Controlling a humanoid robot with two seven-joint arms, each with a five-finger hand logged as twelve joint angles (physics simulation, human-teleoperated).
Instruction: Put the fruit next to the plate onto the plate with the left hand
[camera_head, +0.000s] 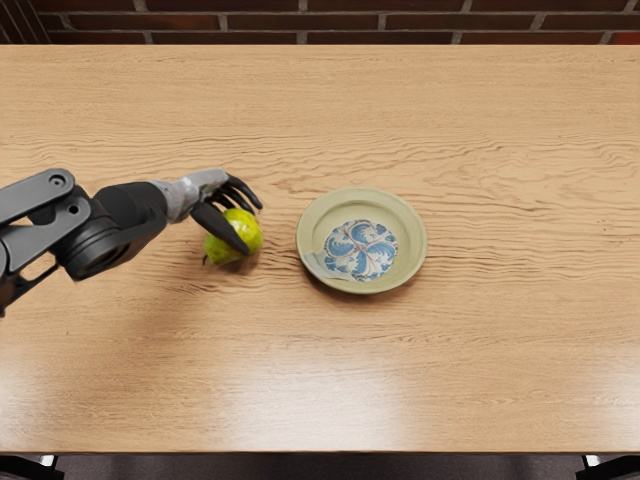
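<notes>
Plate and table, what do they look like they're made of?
The plate looks like glazed ceramic: a pale green rim with a soft sheen and a blue and white painted centre, though a render cannot rule out plastic. The table looks like light wood with a satin finish: wavy grain runs along its length.
</notes>
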